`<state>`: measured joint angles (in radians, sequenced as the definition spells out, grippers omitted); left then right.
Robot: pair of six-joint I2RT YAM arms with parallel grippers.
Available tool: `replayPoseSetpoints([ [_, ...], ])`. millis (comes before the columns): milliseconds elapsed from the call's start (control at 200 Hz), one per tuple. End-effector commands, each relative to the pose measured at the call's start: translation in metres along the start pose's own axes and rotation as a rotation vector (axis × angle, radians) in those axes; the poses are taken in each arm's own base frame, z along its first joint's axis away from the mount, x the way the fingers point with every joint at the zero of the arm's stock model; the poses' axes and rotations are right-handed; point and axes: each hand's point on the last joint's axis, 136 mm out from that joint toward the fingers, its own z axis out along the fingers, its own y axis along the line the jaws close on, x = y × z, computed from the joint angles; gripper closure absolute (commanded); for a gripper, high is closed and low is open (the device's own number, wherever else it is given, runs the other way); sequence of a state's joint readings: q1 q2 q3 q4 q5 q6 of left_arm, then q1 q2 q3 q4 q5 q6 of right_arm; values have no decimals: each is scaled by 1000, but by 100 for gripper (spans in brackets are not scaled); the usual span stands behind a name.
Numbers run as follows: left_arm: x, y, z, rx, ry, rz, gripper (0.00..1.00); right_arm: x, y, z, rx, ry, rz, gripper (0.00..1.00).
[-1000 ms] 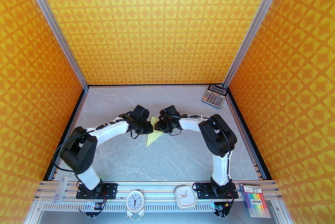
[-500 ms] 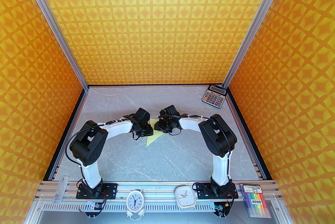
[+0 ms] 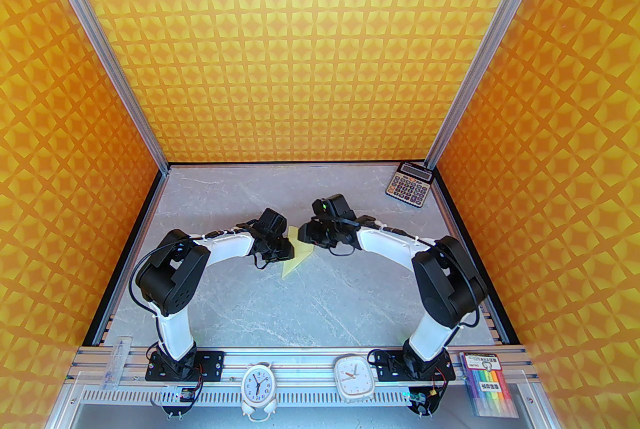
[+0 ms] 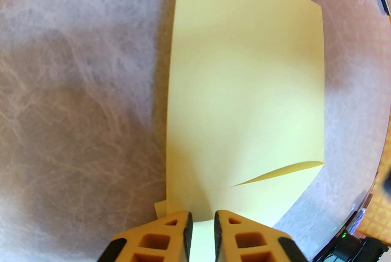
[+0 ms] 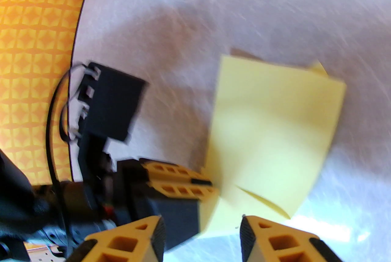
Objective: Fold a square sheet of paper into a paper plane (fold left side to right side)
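The pale yellow sheet of paper [image 3: 296,261] lies mid-table between both grippers, folded over itself in layers with one flap slightly lifted. In the left wrist view the sheet [image 4: 244,86] stretches away from my left gripper [image 4: 203,221], whose jaws are shut on its near edge. The top view shows that gripper [image 3: 286,251] at the sheet's left side. My right gripper [image 5: 201,230] is open, just short of the sheet [image 5: 268,132] with nothing between its fingers; from above, the right gripper [image 3: 303,237] sits at the sheet's far right corner.
A grey calculator [image 3: 408,184] lies at the table's back right corner. Two white clocks [image 3: 258,387] [image 3: 353,378] and a pack of coloured markers [image 3: 489,384] sit on the front rail. Orange patterned walls close in three sides of the grey marble table [image 3: 300,312].
The right gripper has opened and drawn back off the paper, its elbow swinging out to the right. The left arm first shifted right, then held still, shut on the sheet.
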<state>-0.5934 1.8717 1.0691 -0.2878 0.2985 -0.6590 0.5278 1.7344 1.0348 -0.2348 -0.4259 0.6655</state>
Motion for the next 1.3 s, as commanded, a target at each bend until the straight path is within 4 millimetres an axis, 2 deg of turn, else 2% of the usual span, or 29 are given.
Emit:
replayPoseSetpoints([
  [0,19,19,9,-45,46,-59,79,25,-27,14,34,55,93,58],
  [90,21,19,9,-43,44,-70,79,27,-28,21,9,57,118,60],
  [340,23,15,11,-39,48,-66,79,15,-25,31,-3,41,104,69],
  [465,25,14,13,-41,54,-63,80,7,-18,30,-16,28,80,70],
  [565,26,13,14,-39,55,-59,80,0,-12,29,-26,13,72,77],
  [760,28,11,17,-40,61,-54,80,-8,-3,25,-43,3,63,81],
  [935,28,9,19,-40,65,-50,81,-6,1,29,-38,28,47,87],
  [1295,26,7,16,-36,57,-48,81,1,4,45,-15,78,23,88],
])
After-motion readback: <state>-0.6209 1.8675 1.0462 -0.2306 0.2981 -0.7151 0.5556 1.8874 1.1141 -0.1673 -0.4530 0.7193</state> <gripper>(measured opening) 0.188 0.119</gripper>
